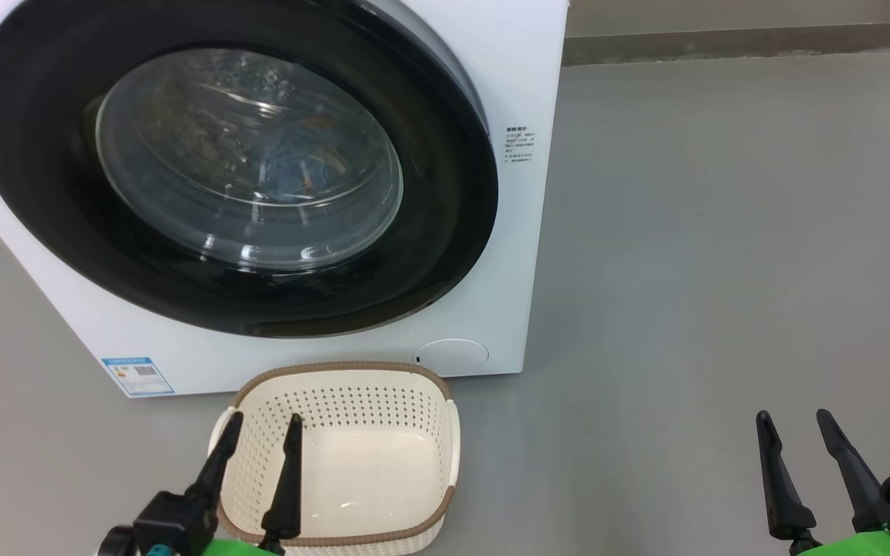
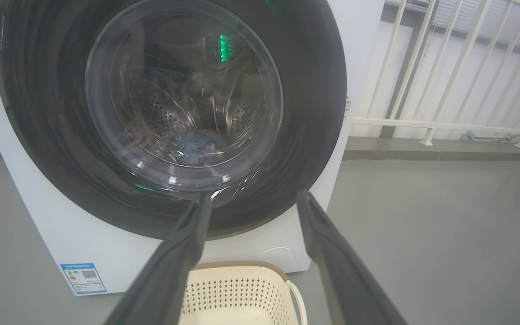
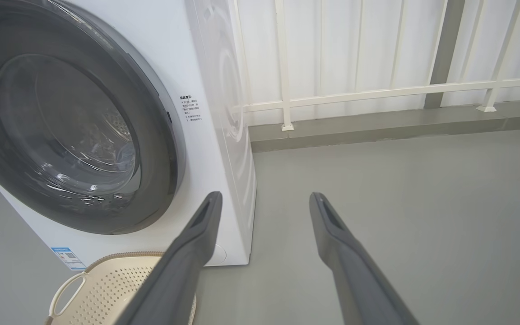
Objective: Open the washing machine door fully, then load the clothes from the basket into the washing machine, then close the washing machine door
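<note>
Head view: the washing machine door [image 1: 248,158] looks shut above and ahead of the released left end effector [image 1: 266,419], clothes [image 1: 290,158] visible through it, basket [image 1: 337,367] empty beneath, so just confirm it caught with a gentle push, keeping the released right end effector [image 1: 793,417] clear.

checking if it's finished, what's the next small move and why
Likely just rest both arms: the washing machine door looks shut, the clothes lie behind its glass, the basket is empty, and the left gripper and right gripper hang open, holding nothing.
</note>
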Available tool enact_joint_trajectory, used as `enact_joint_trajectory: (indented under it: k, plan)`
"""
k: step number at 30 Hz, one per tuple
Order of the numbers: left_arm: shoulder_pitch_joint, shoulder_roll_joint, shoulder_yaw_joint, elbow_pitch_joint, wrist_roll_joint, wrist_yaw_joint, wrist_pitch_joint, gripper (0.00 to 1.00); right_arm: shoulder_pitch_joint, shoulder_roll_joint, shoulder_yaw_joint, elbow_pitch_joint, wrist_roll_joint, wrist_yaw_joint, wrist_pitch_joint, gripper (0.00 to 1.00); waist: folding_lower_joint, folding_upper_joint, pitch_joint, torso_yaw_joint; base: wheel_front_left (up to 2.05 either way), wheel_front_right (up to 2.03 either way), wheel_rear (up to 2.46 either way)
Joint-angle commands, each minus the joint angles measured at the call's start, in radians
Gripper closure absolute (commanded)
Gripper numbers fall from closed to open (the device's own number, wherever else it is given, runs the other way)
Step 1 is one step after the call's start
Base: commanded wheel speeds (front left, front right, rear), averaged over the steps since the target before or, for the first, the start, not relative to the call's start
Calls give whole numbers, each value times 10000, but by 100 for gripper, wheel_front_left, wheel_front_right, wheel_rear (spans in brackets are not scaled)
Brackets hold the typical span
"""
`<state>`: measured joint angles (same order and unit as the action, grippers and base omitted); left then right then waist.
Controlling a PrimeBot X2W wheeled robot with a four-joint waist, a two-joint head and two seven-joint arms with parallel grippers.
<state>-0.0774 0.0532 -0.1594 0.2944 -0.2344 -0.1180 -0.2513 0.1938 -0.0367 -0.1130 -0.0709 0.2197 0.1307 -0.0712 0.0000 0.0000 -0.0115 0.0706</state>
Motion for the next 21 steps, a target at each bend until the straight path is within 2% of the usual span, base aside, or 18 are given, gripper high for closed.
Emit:
enact_joint_trajectory:
  k: [1,14,15,21]
  plan:
    - [-203,138,301,-252,136,32,-105,0,-190,-136,181,-300,4,0,-26,0,0,0,15,20,0,0,0]
    - [-223,90,338,-225,138,69,-105,0,-220,-135,123,-300,92,0,-29,0,0,0,73,32,0,0,0]
    - [0,-10,12,4,5,0,0,100,1,2,-59,2,64,0,-2,100,0,0,74,33,0,0,0]
    - [113,-72,56,358,-308,-5,148,100,-3,84,16,484,383,0,18,100,2,0,76,16,0,0,0]
